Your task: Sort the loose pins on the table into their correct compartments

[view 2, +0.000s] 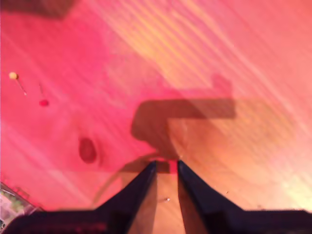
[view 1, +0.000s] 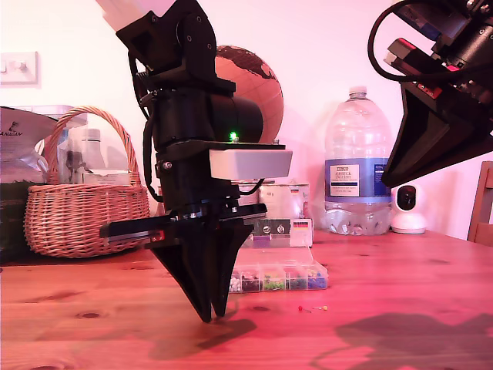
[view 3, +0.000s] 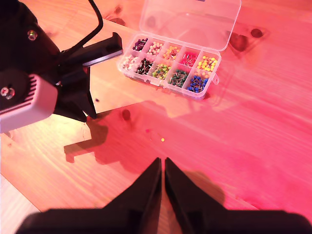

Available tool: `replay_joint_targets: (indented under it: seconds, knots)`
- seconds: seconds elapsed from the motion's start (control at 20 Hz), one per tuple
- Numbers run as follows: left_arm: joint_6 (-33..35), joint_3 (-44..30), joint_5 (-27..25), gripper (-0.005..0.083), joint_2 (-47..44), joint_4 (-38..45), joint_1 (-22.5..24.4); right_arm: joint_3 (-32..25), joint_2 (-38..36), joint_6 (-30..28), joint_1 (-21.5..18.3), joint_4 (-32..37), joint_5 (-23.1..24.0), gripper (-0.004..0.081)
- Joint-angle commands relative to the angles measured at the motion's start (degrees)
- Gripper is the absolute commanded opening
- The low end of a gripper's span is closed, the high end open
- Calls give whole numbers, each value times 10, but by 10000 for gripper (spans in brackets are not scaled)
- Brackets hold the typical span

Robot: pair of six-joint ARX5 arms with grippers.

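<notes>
My first gripper (view 1: 212, 314) pointed straight down at the table (view 1: 400, 277). Its tips were at the wood or just off it, I couldn't tell which. The jaws stood a narrow slit apart, and nothing could be made out between them. Its arm rose upright mid-scene, carrying a white camera block (view 1: 250, 163) and a lit green light (view 1: 233, 136).

My second gripper (view 3: 162, 161) hung high at the exterior view's upper right, angled down, jaws all but closed and empty.

A yellow pin (view 1: 324, 307) and a red pin (view 1: 300, 309) lay loose on the table, near each other. They were to the exterior view's right of my first gripper and in front of the pin box (view 1: 281, 279).

The box sat behind that gripper with its clear lid (view 3: 190, 19) open and its sections sorted by colour.

A water bottle (view 1: 353, 166) stood at the back, its label reading "TESCO" and, less clearly, "ASHBECK". A basket (view 1: 77, 208) and a globe (view 1: 258, 81) stood there too.
</notes>
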Motion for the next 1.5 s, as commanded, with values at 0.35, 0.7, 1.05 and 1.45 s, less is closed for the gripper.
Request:
replay_joint_targets:
  seconds: [0.35, 0.7, 1.05, 1.45]
  knots:
    - [-16, -19, -15, 146, 21, 1, 5, 9, -1, -1, -2, 6, 0, -12]
    - [-16, -19, -37, 168, 21, -16, 8, 9, -1, -1, -2, 6, 0, -12]
    - [-18, -19, -65, 168, 21, -15, 28, 9, -1, -1, -2, 6, -1, -12]
    - [-18, -19, -66, 168, 21, -12, 30, 9, -1, -1, -2, 6, 0, -12]
